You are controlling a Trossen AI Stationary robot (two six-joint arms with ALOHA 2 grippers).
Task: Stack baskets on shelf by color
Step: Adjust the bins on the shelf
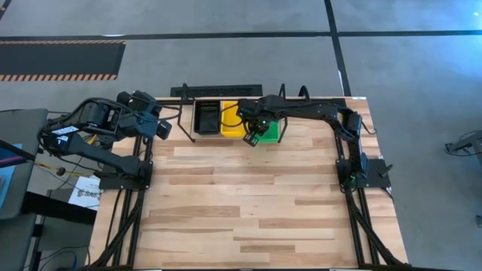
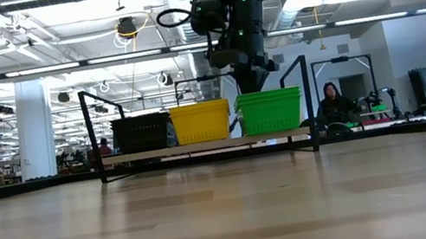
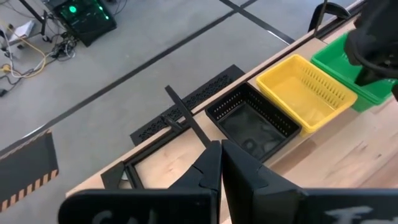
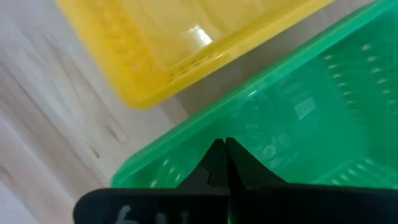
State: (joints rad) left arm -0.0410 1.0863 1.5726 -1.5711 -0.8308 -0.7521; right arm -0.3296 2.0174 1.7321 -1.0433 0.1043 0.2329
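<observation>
On the shelf (image 2: 200,146) at the table's far edge, a black basket (image 1: 205,117), a yellow basket (image 1: 232,120) and a green basket (image 1: 269,134) stand side by side on their bottoms. My right gripper (image 4: 222,144) is shut, points steeply down, and hangs over the green basket's near left corner (image 4: 186,158), close above its rim. In the low view it shows just above the green basket (image 2: 269,110). My left gripper (image 3: 221,146) is shut and waits high at the table's far left, looking toward the black basket (image 3: 252,121). My right gripper's shut fingertips stand at the rim of the green basket near its corner beside the yellow basket, coming from above. I cannot tell whether they touch it. Nothing shows between the fingers.
The shelf's upright looped ends (image 2: 92,132) rise at both sides of the baskets. A black perforated strip (image 1: 218,90) lies on the floor past the table's far edge. Bare wood (image 1: 248,211) spreads toward the near edge. A person (image 2: 333,103) sits in the room behind.
</observation>
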